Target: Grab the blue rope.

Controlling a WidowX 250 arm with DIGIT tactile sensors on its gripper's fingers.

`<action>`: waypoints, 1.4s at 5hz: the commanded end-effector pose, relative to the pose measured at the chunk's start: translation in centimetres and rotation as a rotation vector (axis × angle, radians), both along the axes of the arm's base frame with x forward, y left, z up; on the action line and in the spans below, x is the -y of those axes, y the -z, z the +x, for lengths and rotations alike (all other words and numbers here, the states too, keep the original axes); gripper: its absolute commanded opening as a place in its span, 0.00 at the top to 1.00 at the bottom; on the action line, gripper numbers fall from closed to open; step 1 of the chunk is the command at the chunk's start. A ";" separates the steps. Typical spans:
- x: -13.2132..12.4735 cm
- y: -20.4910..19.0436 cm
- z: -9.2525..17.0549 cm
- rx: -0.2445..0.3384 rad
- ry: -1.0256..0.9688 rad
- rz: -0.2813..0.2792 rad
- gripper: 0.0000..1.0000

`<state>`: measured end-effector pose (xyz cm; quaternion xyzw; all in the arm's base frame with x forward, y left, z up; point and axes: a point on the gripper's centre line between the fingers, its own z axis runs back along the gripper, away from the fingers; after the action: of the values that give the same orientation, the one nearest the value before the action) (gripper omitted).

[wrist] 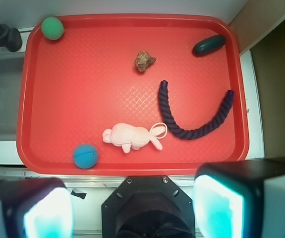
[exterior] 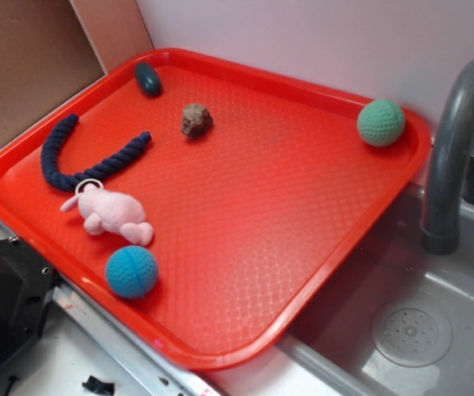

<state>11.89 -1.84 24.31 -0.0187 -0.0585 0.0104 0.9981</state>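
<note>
- Item: the blue rope point(wrist: 194, 130), a thick navy twisted cord, lay in a U-shaped curve on the red tray point(wrist: 83, 89), towards the tray's edge beside the brown board point(exterior: 22, 66).
- Position: both ends pointed toward the far rim; one end sat near the dark teal oval object point(wrist: 208, 45), the other near the brown rock-like lump point(wrist: 144, 61). The bottom of the curve lay just beside the pink plush toy point(wrist: 130, 137), whose white loop point(wrist: 158, 130) touched or nearly touched the cord; the exterior view was too coarse to settle which.
- Handling, as judged: light, soft and limp; likely to sag and dangle from any single hold. The twisted strands looked rough enough to resist slipping. Not fragile.
- Hold point, as judged: the straighter arm on the board side, mid-length, well apart from the plush toy, with the jaws set across the cord's width. The bend by the toy risked catching the loop.
- Claw point(wrist: 132, 208): high above the tray's near edge, well apart from the rope, its two pads spread wide at the bottom of the wrist view, holding nothing.
- Other lots: bright blue crocheted ball point(wrist: 85, 155) near the toy; green ball point(wrist: 52, 28) in the far corner by the grey faucet point(exterior: 455, 148) and sink point(exterior: 401, 322).
</note>
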 end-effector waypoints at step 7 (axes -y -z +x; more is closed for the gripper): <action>-9.7 13.2 1.6 -0.005 -1.195 -0.060 0.00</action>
<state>13.88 7.80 10.52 -0.0099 -0.0446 0.5686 0.8213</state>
